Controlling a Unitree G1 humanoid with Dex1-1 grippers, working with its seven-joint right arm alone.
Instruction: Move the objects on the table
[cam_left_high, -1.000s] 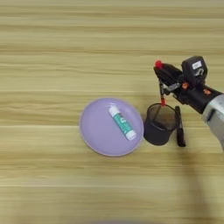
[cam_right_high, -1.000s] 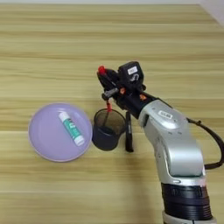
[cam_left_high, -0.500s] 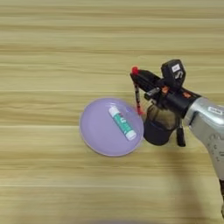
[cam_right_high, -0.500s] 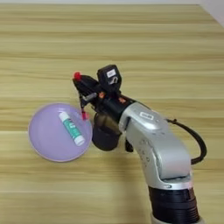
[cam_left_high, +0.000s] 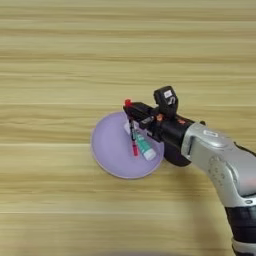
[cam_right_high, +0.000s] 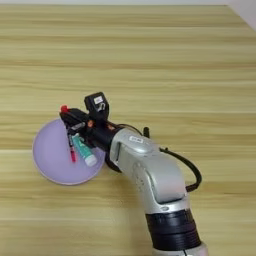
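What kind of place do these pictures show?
Probably a test bench or desk for robot practice, not a home. A bare wooden table fills the view, with only a purple plate holding a small tube, a black mesh cup mostly hidden behind the arm, and the robot's gripper holding a pen over the plate.

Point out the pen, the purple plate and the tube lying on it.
pen (cam_left_high: 133, 139), left eye view, mid shaft
purple plate (cam_left_high: 107, 150), left eye view, bare left part
tube (cam_right_high: 84, 152), right eye view, green and white body

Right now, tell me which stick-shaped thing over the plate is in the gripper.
The pen, black with red ends, hangs from the gripper above the purple plate. The green-and-white tube lies flat on the plate instead.
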